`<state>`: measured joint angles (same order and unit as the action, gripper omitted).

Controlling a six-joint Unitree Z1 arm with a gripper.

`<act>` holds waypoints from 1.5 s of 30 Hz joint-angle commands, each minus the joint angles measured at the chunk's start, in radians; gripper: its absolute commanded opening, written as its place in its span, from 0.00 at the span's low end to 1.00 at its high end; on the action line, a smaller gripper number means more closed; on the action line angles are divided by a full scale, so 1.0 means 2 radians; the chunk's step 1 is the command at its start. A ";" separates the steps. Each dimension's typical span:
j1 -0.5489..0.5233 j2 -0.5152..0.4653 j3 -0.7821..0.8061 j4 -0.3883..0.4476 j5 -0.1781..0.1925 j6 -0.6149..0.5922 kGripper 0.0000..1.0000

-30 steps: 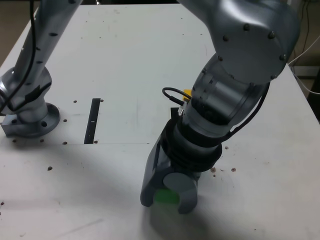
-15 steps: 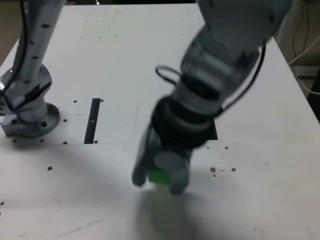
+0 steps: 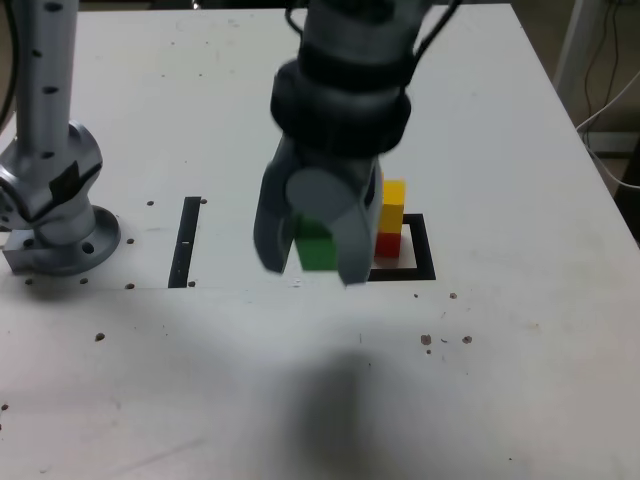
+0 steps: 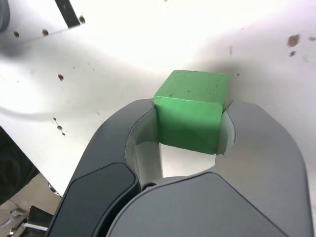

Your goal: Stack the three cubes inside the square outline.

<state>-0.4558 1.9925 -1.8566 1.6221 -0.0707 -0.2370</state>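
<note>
In the exterior view the end effector [image 3: 318, 252] covers part of the square outline [image 3: 424, 262], leaving only the side toward that view's right clear, and it cuts off much of the green cube [image 3: 317, 250]. The wrist view shows what that view hides: both grey jaws clamped on the green cube [image 4: 191, 111], raised off the white table [image 4: 148, 44]. Only the exterior view shows the yellow cube [image 3: 393, 204] sitting on the red cube [image 3: 388, 244] inside the outline. Three cubes in all, one of each colour, and one narrow black strip [image 3: 186, 241] on the table [image 3: 520, 380].
</note>
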 commanded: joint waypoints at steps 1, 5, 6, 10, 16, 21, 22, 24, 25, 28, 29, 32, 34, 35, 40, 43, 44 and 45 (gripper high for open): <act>0.019 -0.010 -0.005 0.008 0.003 0.021 0.29; 0.054 -0.013 -0.007 0.008 0.008 0.055 0.29; 0.063 -0.013 -0.007 0.008 0.009 0.062 0.29; 0.103 -0.010 -0.007 0.008 0.014 0.092 0.29; 0.154 0.002 -0.012 0.008 0.017 0.130 0.29; 0.178 0.021 -0.017 0.008 0.015 0.154 0.29; 0.180 0.024 -0.017 0.008 0.014 0.158 0.29; 0.183 0.030 -0.020 0.008 0.013 0.166 0.29; 0.184 0.032 -0.021 0.008 0.013 0.169 0.29; 0.184 0.038 -0.025 0.008 0.013 0.177 0.29; 0.184 0.039 -0.026 0.008 0.013 0.178 0.29; 0.185 0.044 -0.029 0.007 0.015 0.181 0.29; 0.186 0.046 -0.031 0.007 0.015 0.182 0.29; 0.186 0.048 -0.032 0.007 0.016 0.182 0.29; 0.187 0.056 -0.040 0.005 0.016 0.184 0.54; 0.187 0.057 -0.041 0.004 0.017 0.186 0.85; 0.187 0.058 -0.041 0.004 0.017 0.187 0.93; 0.187 0.058 -0.040 0.004 0.017 0.187 0.98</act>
<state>-0.0842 2.1032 -1.9339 1.6213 -0.0383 0.1345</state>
